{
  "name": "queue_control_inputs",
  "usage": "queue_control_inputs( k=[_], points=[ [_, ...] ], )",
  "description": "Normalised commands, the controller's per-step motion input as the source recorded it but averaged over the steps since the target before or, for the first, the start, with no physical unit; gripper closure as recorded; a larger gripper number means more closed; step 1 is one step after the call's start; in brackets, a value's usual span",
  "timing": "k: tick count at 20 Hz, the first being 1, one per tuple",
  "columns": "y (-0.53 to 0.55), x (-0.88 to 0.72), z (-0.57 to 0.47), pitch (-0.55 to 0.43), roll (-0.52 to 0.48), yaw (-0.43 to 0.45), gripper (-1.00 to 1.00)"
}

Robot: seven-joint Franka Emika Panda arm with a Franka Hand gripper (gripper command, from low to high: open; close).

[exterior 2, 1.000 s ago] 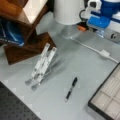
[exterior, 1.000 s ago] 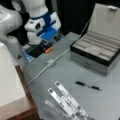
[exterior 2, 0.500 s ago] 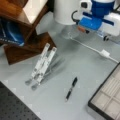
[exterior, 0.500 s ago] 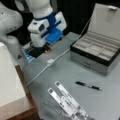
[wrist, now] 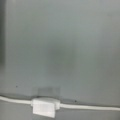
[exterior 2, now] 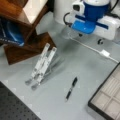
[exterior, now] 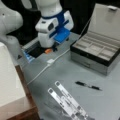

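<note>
My gripper (exterior: 53, 48) hangs from the white and blue hand at the back of the grey table, well above the surface, in both front views (exterior 2: 90, 37). Nearest to it is a thin white cable with a small white block (exterior: 50, 61) on it, lying flat in front of the hand (exterior 2: 105, 53). In the wrist view the block (wrist: 44, 107) sits at the bottom with the cable running left and right; no fingers show there. Nothing is seen between the fingers.
A black pen (exterior: 88, 85) (exterior 2: 71, 88) lies mid-table. Two silver hinged bars (exterior: 66, 100) (exterior 2: 42, 65) lie side by side. An open grey compartment box (exterior: 96, 53) (exterior 2: 102, 86) stands at one side. A wooden stand (exterior: 25, 100) (exterior 2: 27, 47) borders the other side.
The hand has shifted a little along the back of the table and risen a little over the cable. The pen, bars and box have stayed put.
</note>
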Motion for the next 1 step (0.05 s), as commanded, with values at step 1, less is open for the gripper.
queue_control_inputs(
  k=[1],
  points=[
    [-0.12, 0.36, 0.11, 0.216, -0.13, 0.099, -1.0]
  ],
)
